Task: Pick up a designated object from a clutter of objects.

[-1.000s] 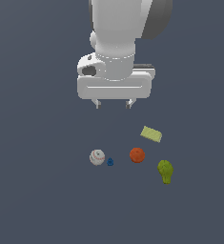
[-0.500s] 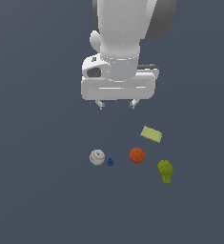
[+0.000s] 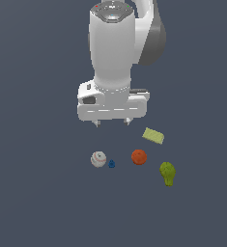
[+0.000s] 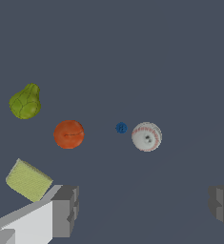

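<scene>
The white baseball (image 3: 98, 158) with red stitching lies on the dark floor, and it shows in the wrist view too (image 4: 146, 136). A tiny blue piece (image 3: 111, 164) sits just beside it, toward the exterior view's right. My gripper (image 3: 112, 122) hangs above and behind the ball, open, with nothing between its fingers. Both grey fingertips (image 4: 66, 209) stand wide apart in the wrist view, the ball lying beyond the gap between them.
An orange-red ball (image 3: 139, 157), a flat yellow-green block (image 3: 153, 135) and a green pear-shaped fruit (image 3: 167, 173) lie to the exterior view's right of the baseball. The block is the item closest to my fingers.
The gripper has come lower and slightly toward the exterior view's left, closer to the objects. The objects have not moved.
</scene>
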### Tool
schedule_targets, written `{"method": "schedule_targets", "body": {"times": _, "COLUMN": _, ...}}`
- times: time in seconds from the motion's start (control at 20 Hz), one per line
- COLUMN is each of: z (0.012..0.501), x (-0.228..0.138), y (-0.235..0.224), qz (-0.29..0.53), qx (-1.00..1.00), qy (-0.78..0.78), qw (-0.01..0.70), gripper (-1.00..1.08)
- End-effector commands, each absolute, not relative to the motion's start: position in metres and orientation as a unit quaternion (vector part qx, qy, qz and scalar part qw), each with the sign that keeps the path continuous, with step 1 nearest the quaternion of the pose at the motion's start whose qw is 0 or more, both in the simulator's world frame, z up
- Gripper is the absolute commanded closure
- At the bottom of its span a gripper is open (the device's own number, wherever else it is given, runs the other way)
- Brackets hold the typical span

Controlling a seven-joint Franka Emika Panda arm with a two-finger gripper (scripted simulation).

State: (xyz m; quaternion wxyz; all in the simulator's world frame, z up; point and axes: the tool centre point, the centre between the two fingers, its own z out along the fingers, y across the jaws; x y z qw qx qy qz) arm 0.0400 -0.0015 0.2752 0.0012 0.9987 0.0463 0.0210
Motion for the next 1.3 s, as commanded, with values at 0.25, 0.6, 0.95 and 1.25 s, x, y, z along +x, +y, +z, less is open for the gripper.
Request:
{"method": "schedule_targets", "body": {"times": 0.25, "z": 0.198, "x": 0.06, "y": -0.031, "qz": 0.011, "qx": 0.997, "qy": 0.074, "qw": 0.0, "gripper": -0.92}}
{"method": "schedule_targets", "body": {"times": 0.6, "z": 0.136, "x": 0.066, "y": -0.054, "qz": 0.004, "qx": 0.995, "qy": 0.095, "qw": 0.0, "gripper": -0.92}}
{"method": "schedule_targets", "body": {"times": 0.95, "z": 0.103, "x": 0.066, "y": -0.066, "qz": 0.001, "qx": 0.994, "qy": 0.106, "qw": 0.0, "gripper": -0.92}}
{"method": "schedule_targets", "body": {"times": 1.25, "z": 0.099, "x": 0.066, "y": -0.067, "qz": -0.001, "qx": 0.994, "qy": 0.106, "qw": 0.0, "gripper": -0.92}}
